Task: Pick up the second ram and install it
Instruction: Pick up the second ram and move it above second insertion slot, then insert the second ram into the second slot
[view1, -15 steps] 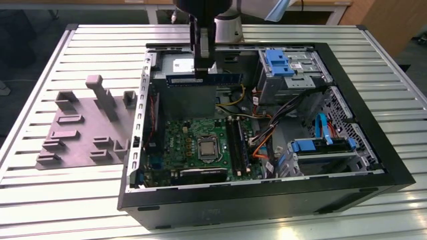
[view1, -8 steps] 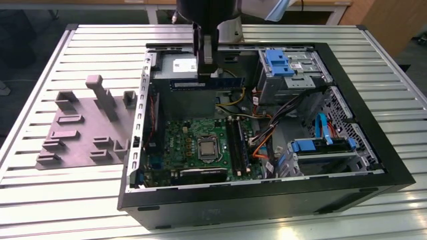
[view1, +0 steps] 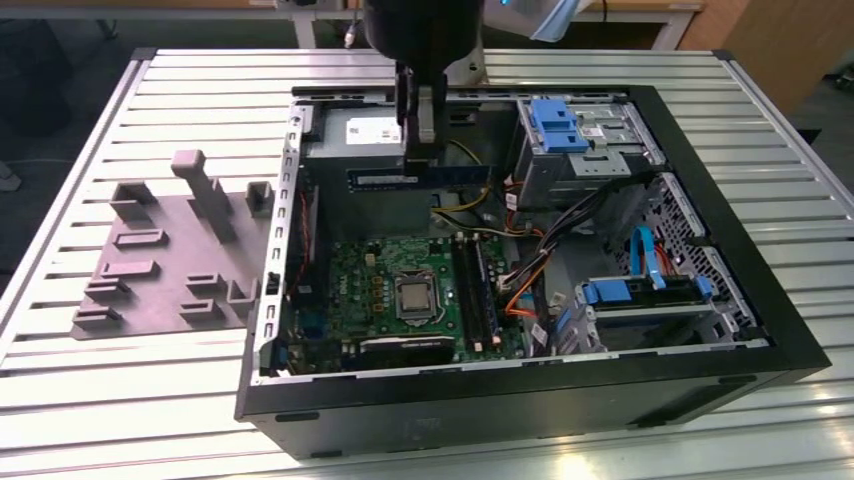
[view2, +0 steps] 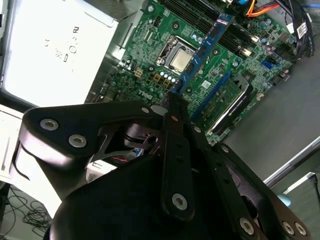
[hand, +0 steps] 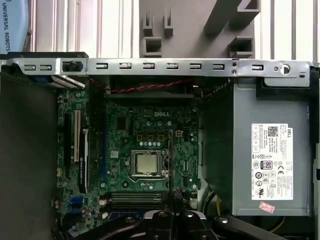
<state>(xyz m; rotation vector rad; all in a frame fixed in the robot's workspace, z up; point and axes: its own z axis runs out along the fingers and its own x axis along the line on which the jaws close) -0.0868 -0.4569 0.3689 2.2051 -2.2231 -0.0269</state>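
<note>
An open black case (view1: 534, 400) lies on a slatted table (view1: 120, 400). Inside, a green motherboard (view1: 380, 270) sits beside a grey power supply (view1: 340, 140). A grey fixture (view1: 160, 270) rests just beside the case.

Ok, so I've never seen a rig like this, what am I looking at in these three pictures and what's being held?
A robot arm's black gripper is shut on a thin blue ram stick, held over the green motherboard. The exterior view looks from off the arm at the open black computer case on a slatted metal table, with a grey plastic holder beside it. Both wrist views come from cameras riding on the arm, looking into the case.
</note>
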